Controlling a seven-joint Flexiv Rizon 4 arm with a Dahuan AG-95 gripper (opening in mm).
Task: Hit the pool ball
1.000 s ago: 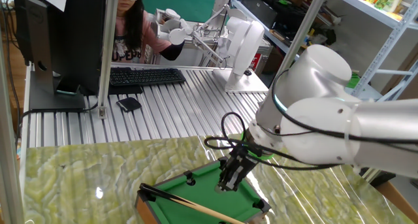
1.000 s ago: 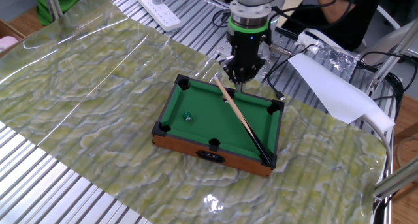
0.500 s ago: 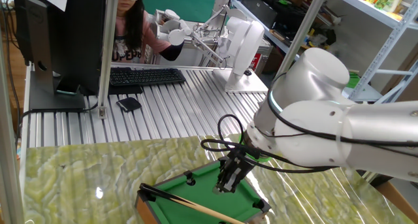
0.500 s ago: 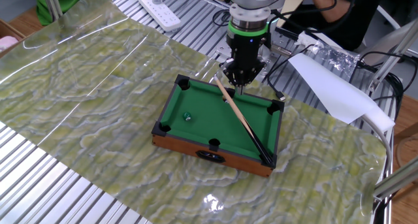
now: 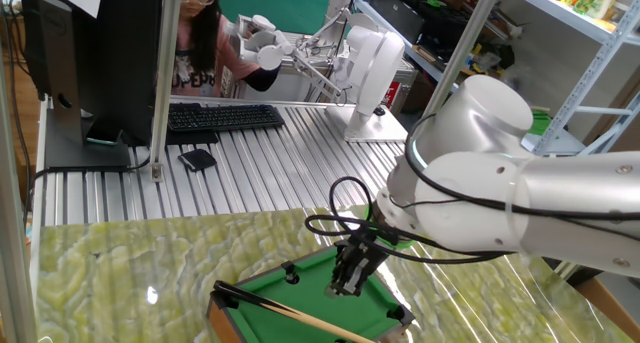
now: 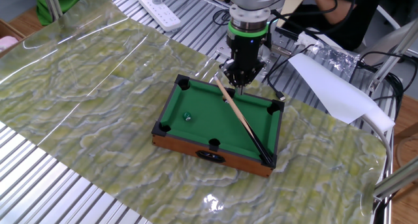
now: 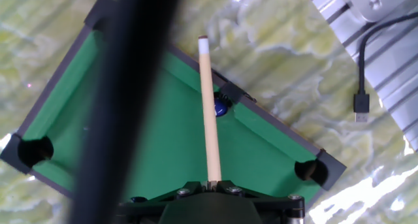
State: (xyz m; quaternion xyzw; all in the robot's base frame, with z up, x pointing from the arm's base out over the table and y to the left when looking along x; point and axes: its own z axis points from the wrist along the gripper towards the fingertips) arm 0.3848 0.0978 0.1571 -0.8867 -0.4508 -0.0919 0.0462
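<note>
I am holding the closed gripper empty above the cue stick (image 6: pixel 243 121) at the mini pool table's (image 6: pixel 196 155) far rail, while the pool ball (image 6: pixel 187 116) is lying well apart on the felt, off the stick's long axis toward the left-hand pockets.

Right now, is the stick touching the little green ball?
Apart. The other fixed view shows the ball alone on the felt near the left side, while the stick lies across the middle, with green felt between them.
</note>
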